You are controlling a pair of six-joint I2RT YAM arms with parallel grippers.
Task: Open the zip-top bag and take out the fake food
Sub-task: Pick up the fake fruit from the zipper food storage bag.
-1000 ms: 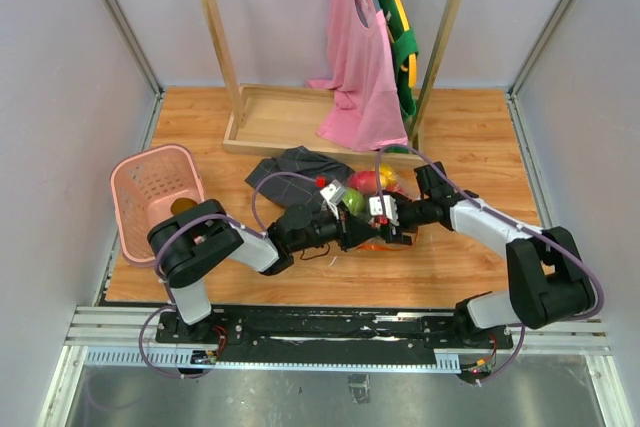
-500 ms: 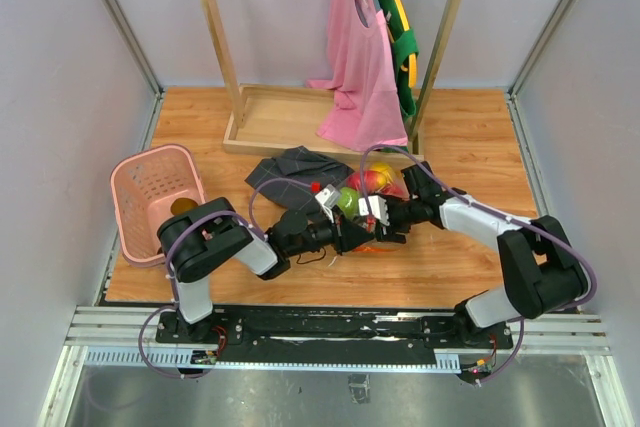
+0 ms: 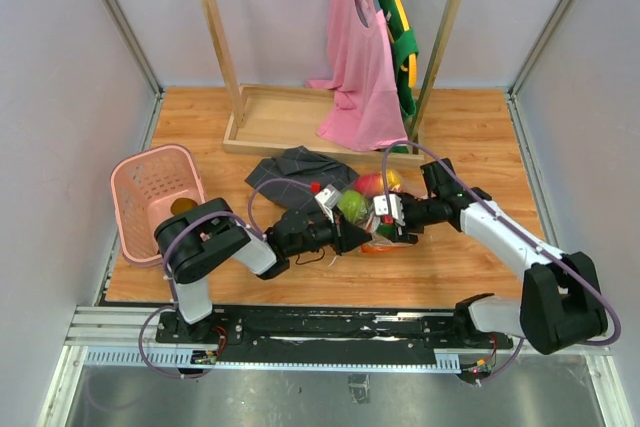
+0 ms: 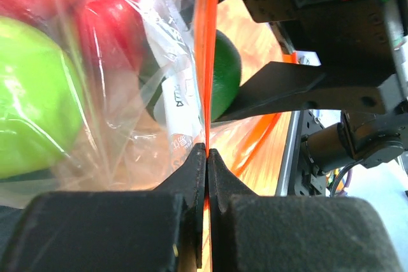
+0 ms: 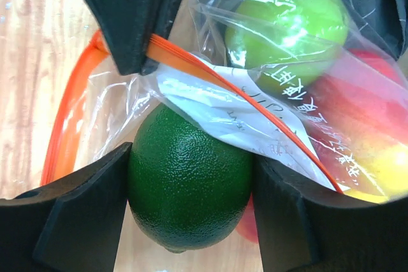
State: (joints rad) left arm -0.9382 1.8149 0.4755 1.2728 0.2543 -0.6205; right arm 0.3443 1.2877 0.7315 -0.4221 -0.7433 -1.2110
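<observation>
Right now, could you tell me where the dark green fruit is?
In the right wrist view, the dark green fruit is gripped by the right claw, just below the orange zip strip that the left claw pinches.

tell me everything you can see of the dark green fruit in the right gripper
The dark green round plastic fruit has a finely pebbled, slightly glossy skin. The right gripper clamps it, with black fingers pressed against both sides. It sits at the open mouth of the clear crinkly zip-top bag, whose white label drapes over its top. The bag's orange zip strip loops beside it and is pinched by the left gripper. Whether the fruit is fully out of the bag cannot be told.
</observation>
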